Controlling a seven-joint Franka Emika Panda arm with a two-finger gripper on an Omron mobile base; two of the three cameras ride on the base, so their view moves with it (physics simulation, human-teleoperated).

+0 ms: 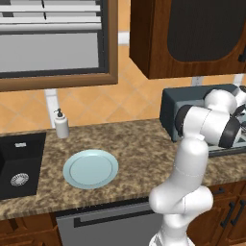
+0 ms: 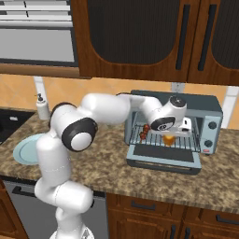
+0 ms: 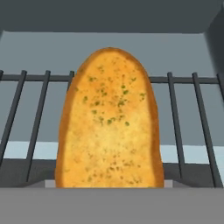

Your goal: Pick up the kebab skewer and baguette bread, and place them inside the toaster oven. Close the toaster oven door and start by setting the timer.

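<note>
**Q:** What were your fingers doing at that moment?

**A:** My gripper [image 2: 170, 136] was at the mouth of the toaster oven [image 2: 212, 112], just above the rack, with the baguette bread [image 3: 109, 122] right under it. The hand view had the loaf running up from my fingertips, golden and herb-flecked, but the tips themselves were hidden behind it. So I could not tell whether I was pinching the bread or had let go.

**Q:** And where was the bread relative to the oven?

**A:** It was inside the opening, over the wire rack [image 3: 183, 113]; its bars ran behind it toward the oven's back wall. In the right base view it was an orange spot at the rack's front edge. The kebab skewer [image 2: 144, 131] lay on the same rack, toward the oven's left side. The toaster oven door [image 2: 163, 158] hung down flat in front of the oven.

**Q:** Which step was that, then?

**A:** By my judgement, placing the bread, with the skewer already in. The next move called for setting the loaf fully on the bars, spreading my fingers, and backing straight out of the oven without dragging it. Then the door and the timer knob [image 2: 213, 125].

**Q:** Anything left away from the oven?

**A:** A pale blue plate [image 1: 91, 168], well to the oven's left.
</note>
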